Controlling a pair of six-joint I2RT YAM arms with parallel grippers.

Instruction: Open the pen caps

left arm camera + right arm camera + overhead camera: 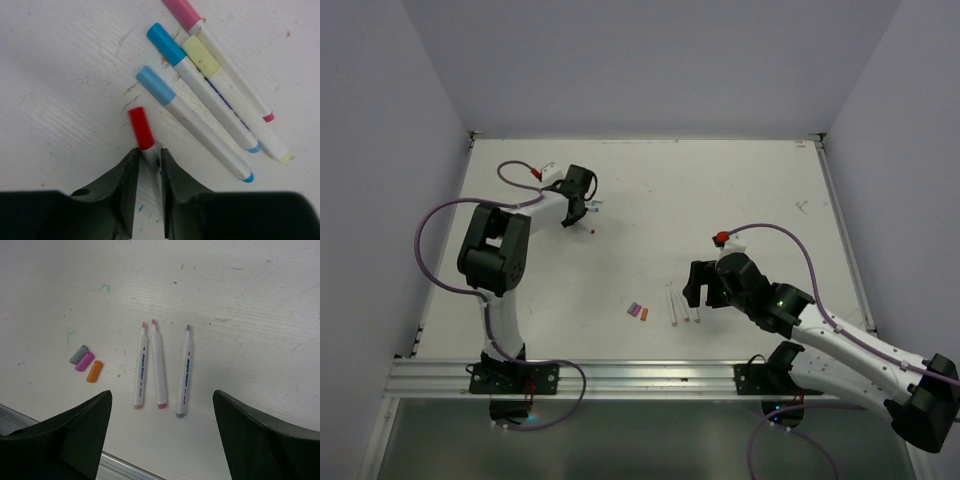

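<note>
1. Left gripper (148, 159), bottom centre of the left wrist view: fingers stand narrowly either side of the white barrel of the red-capped pen (141, 128). I cannot tell whether they press it. Its cap is on.
2. Upper right of that view, caps all on: light-blue-capped pen (197, 127), blue-capped pen (210, 95), yellow-capped pen (247, 112), pink-capped pen (235, 69).
3. Right gripper (162, 425): fingers spread wide, holding nothing, hovering over item 4.
4. Centre of the right wrist view, tips bare: orange-tipped pen (140, 367), pink-tipped pen (158, 367), grey-tipped pen (184, 372).
5. Left of those, loose: grey cap (78, 354), magenta cap (84, 361), orange cap (94, 371).
6. Tally, my judgement: three pens opened, five left.
7. Top view: left arm (495, 250) folds toward the upper left, and right arm (820, 330) reaches from the lower right to the centre.
</note>
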